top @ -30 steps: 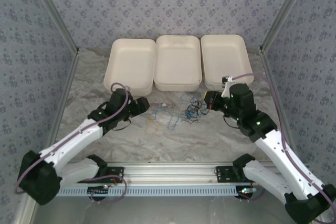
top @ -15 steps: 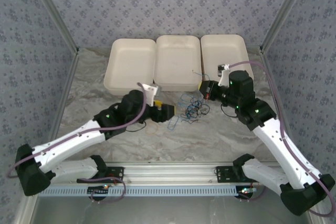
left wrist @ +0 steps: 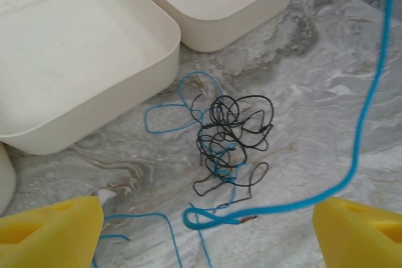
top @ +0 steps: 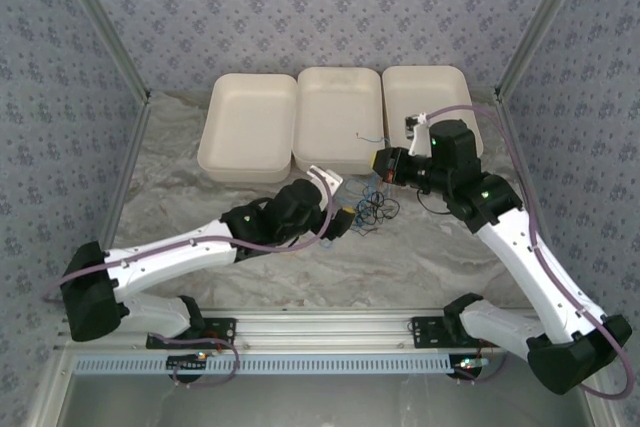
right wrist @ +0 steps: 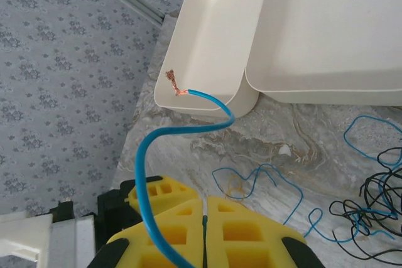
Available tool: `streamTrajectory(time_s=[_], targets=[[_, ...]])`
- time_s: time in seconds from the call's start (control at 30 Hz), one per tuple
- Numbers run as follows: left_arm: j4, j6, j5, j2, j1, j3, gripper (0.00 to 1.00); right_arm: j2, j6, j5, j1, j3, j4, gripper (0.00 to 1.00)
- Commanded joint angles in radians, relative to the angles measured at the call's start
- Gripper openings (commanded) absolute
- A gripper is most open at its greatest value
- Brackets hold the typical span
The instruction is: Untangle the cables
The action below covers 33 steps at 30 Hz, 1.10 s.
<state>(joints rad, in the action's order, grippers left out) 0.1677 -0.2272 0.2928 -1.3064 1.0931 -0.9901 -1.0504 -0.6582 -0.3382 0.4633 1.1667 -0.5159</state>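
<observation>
Cables (left wrist: pixel 229 139) knotted on bench (left wrist: pixel 314 73)

Black and blue, they lie just near of the white trays (left wrist: pixel 125 105). Left pincer (left wrist: pixel 207 218), fingers apart, sits just left of them. Right pincer (right wrist: pixel 205 218) is clamped on one blue cable (right wrist: pixel 139 174), bared end raised.

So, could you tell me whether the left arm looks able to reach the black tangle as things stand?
Probably yes: the left pincer is open just short of the black tangle, with nothing over it. Only the blue cable held by the right pincer crosses in front.
</observation>
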Motion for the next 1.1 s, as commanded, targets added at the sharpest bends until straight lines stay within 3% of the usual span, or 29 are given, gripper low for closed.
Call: streamTrajectory(time_s=[0.0,0.1,0.17,0.23,0.27,0.6,0.93,1.07], targets=[[-0.059,0.055,0.089,-0.026,0.008,-0.039,0.87,0.003,0.008,-0.037,-0.006,0.056,-0.018,0.0],[-0.083,0.065,0.081,-0.05,0.01,-0.045,0.78,0.0,0.008,-0.039,-0.005,0.062,-0.018,0.0],[-0.086,0.071,0.046,-0.063,0.011,-0.053,0.48,-0.003,0.008,-0.037,-0.007,0.069,-0.019,0.0],[-0.088,0.07,0.015,-0.067,0.014,-0.052,0.03,-0.006,0.009,-0.031,-0.011,0.073,-0.015,0.0],[-0.091,0.064,0.004,-0.065,0.018,-0.047,0.0,-0.006,0.009,-0.027,-0.011,0.074,-0.009,0.0],[-0.223,-0.06,-0.054,0.021,0.091,0.135,0.0,0.005,0.011,0.032,-0.031,0.054,0.22,0.0],[-0.309,-0.115,-0.058,-0.034,0.18,0.139,0.0,0.1,0.061,0.053,-0.027,-0.127,0.61,0.0],[-0.346,-0.137,-0.075,-0.045,0.187,0.148,0.0,0.087,0.096,0.038,-0.022,-0.121,0.607,0.0]])
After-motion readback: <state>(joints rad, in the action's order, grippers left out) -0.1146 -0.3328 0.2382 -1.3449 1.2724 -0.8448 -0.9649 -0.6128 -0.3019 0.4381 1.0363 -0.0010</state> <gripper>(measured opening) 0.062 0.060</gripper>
